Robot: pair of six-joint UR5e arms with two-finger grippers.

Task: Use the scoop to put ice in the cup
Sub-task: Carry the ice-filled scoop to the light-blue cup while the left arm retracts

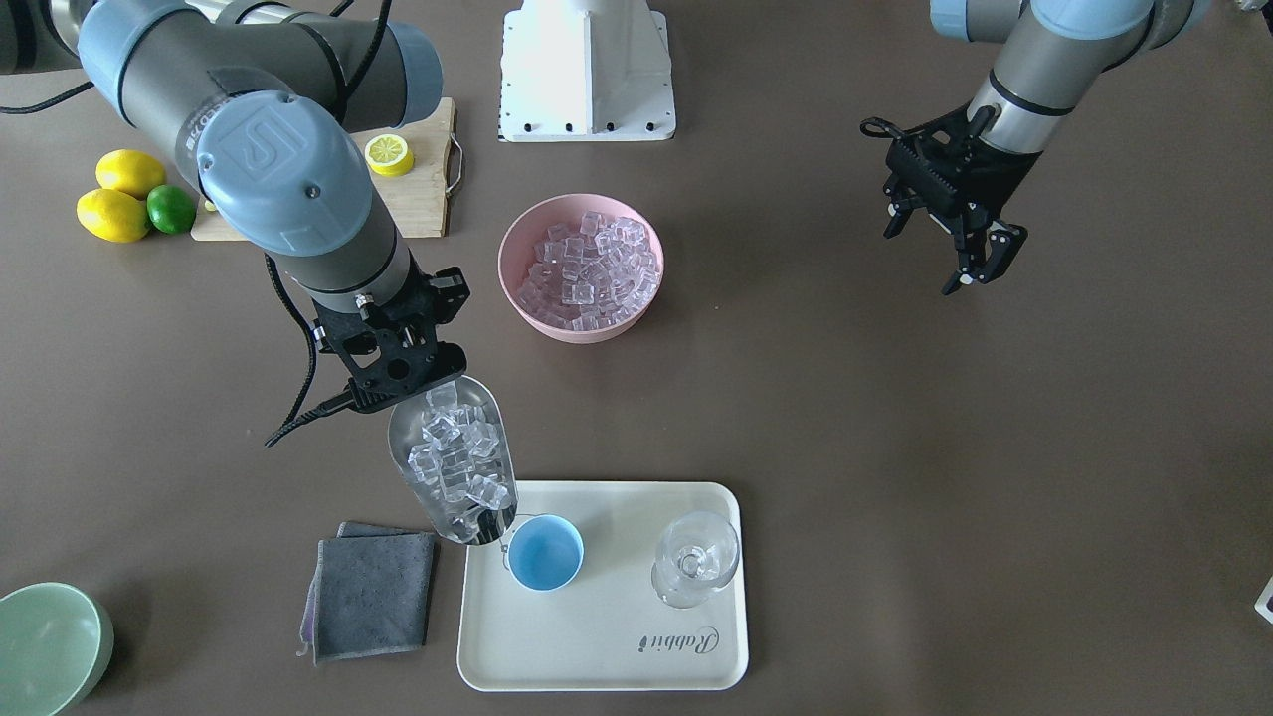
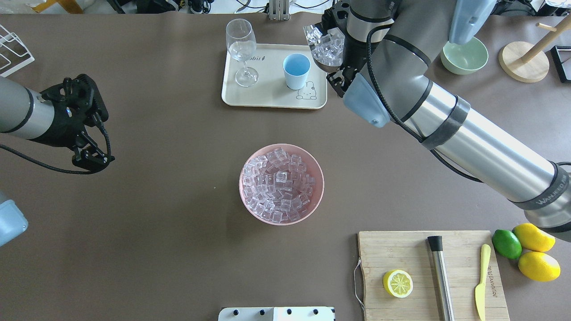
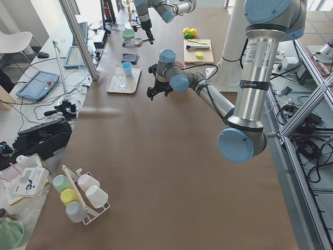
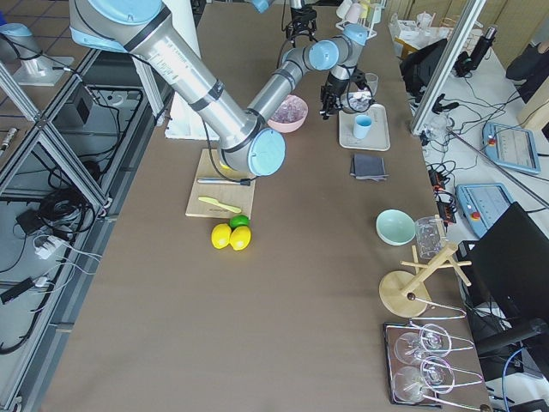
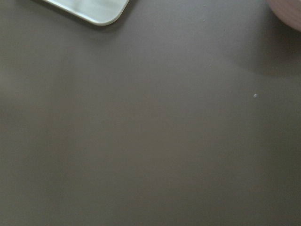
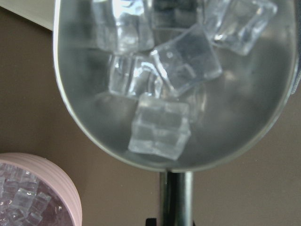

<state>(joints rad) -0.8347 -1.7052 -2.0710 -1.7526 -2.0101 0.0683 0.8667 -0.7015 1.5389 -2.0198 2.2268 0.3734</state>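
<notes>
Brown table [image 1: 895, 447] fills our view from across, facing the robot. On the left of this view we see the right gripper [image 1: 418, 383], its fingers pinching a shiny steel scoop [image 1: 403, 438] by the handle. The scoop is held in the air, and its trough is loaded with clear ice [image 1: 457, 467]. Its open lip sits just beside the rim of the light-blue cup [image 1: 545, 553]. We find the cup upright on a cream tray [image 1: 597, 646], with a stemmed glass [image 1: 696, 559] to its right. Farther back, a pink bowl [image 1: 587, 333] holds many more cubes. Well apart on the far right, the left gripper [image 1: 919, 264] hovers over the table, fingers spread.
</notes>
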